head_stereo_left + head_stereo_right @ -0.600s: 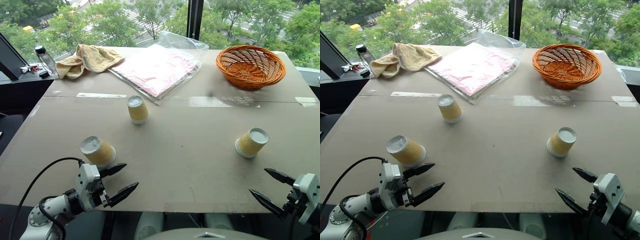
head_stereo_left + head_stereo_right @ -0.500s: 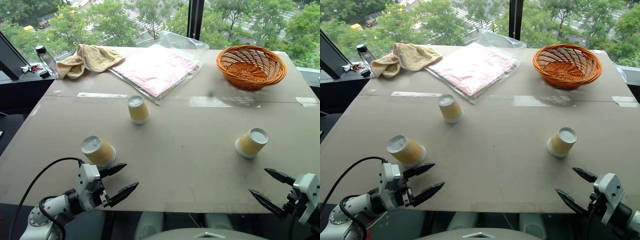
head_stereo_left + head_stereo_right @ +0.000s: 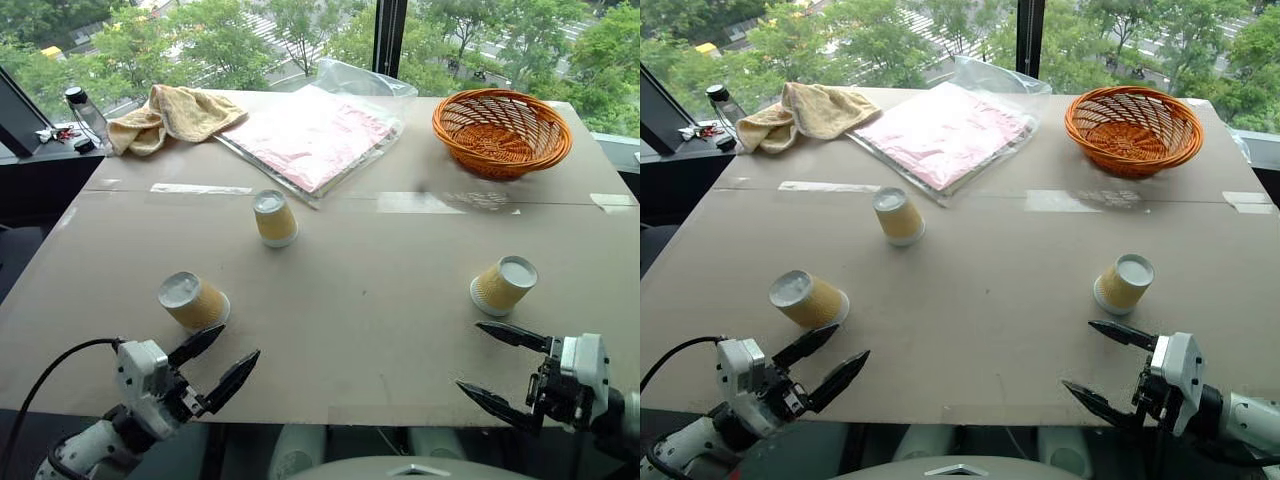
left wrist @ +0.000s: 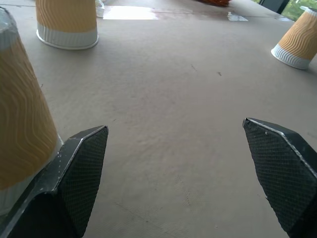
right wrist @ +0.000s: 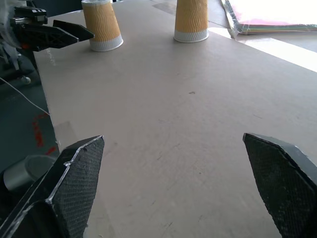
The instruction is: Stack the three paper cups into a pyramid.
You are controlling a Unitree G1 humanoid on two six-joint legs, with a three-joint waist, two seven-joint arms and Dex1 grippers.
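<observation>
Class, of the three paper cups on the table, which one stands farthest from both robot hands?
The yellow-tan ribbed paper cup mid-table, nearest the pink packet. The other two cups each stand just ahead of a hand.

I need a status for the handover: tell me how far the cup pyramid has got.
Nothing is stacked yet. The three paper cups stand upside down and apart on the table: one near the left, one in the middle further back, one on the right. The left gripper and right gripper are open and empty. All the stacking is left.
</observation>
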